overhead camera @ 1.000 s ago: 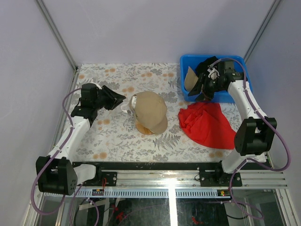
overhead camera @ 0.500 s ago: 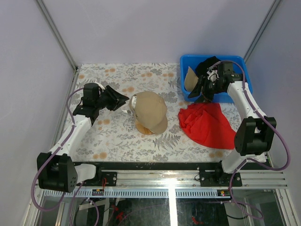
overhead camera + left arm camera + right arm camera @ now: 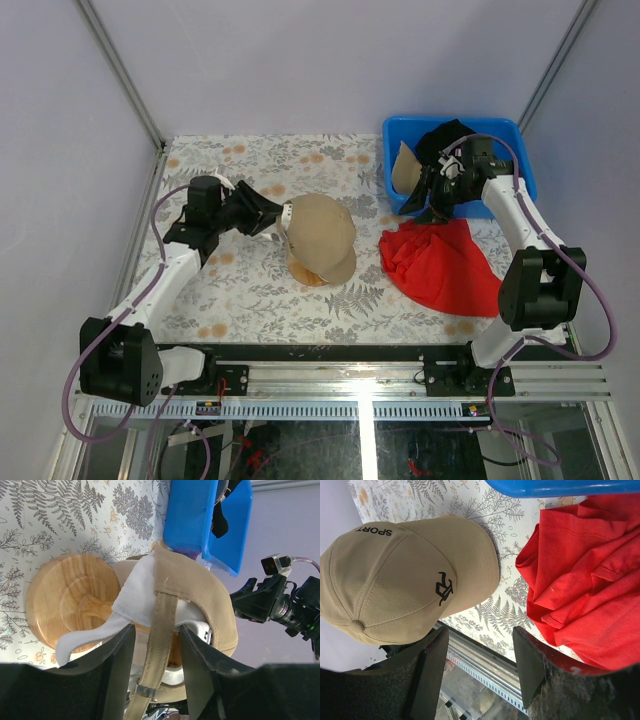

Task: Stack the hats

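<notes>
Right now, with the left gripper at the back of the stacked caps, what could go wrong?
1. The left gripper is open astride the back strap of the tan cap, with the white cap bunched just beneath. Closing could pinch both and drag the pile off the wooden stand.
2. The right gripper is open and empty by the blue bin edge, above the red cloth; a low move might snag it.

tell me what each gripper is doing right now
Left gripper: open, straddling the back strap of the tan cap.
Right gripper: open, holding nothing.
</notes>
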